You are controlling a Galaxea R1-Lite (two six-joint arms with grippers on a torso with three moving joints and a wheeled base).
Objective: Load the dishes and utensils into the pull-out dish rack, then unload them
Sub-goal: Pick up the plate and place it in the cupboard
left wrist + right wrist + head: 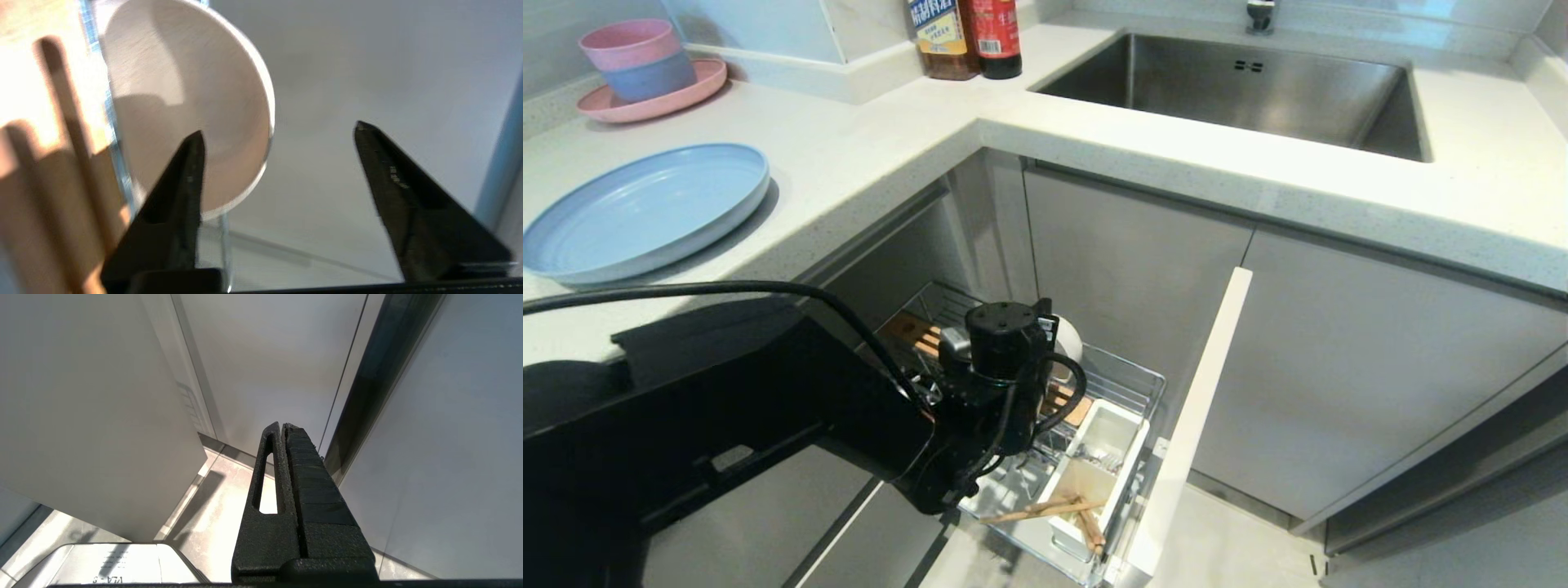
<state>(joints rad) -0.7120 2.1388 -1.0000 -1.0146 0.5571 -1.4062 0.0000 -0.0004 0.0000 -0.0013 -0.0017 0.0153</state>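
Note:
The cream-white bowl (184, 102) stands on edge in the pull-out dish rack (1131, 377), leaning by a wire prong next to the wooden knife block (36, 134). My left gripper (278, 130) is open right at the bowl and grips nothing; one finger (179, 196) shows in front of the bowl's hollow. In the head view my left wrist (1001, 343) hangs over the rack and covers most of the bowl (1068, 339). The chopsticks (1045, 508) and the fork (1098, 457) lie in the white cutlery holder. The pale blue plate (645, 208) lies on the counter. My right gripper (282, 426) is shut and parked low beside cabinet fronts.
The rack's narrow white door front (1192, 425) stands out to the right of the basket. Stacked pink and blue bowls on a pink plate (645, 69) sit at the back left. Two bottles (968, 37) stand beside the steel sink (1241, 90).

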